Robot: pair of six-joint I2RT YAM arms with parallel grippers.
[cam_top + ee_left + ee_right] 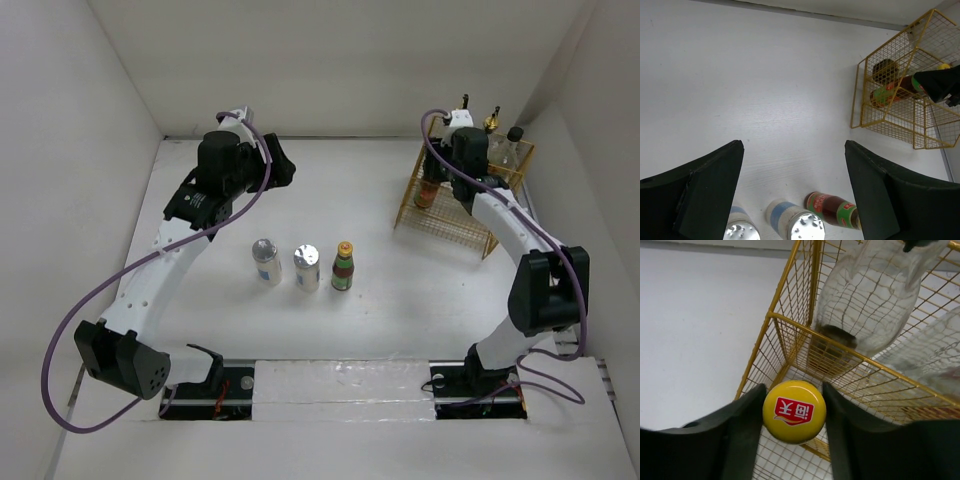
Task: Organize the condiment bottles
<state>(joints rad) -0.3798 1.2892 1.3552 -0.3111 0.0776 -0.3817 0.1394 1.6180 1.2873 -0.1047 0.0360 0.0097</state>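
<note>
Two silver-topped white shakers [266,262] [307,268] and a yellow-capped sauce bottle [343,266] stand upright in a row at mid-table. They also show at the bottom of the left wrist view: the shakers [740,230] [797,224] and the bottle [832,209]. My left gripper [285,172] is open and empty, held above and behind them. My right gripper [438,175] is half open around the yellow cap [794,411] of a second sauce bottle [427,192], at the front left corner of the yellow wire basket [470,225]. Two glass bottles [465,108] [492,122] and a black-knobbed jar [514,140] stand in the basket's back.
White walls enclose the table on the left, back and right. The basket stands at the back right against the right wall. In the right wrist view a clear glass bottle [865,300] stands just behind the basket's wire divider [840,342].
</note>
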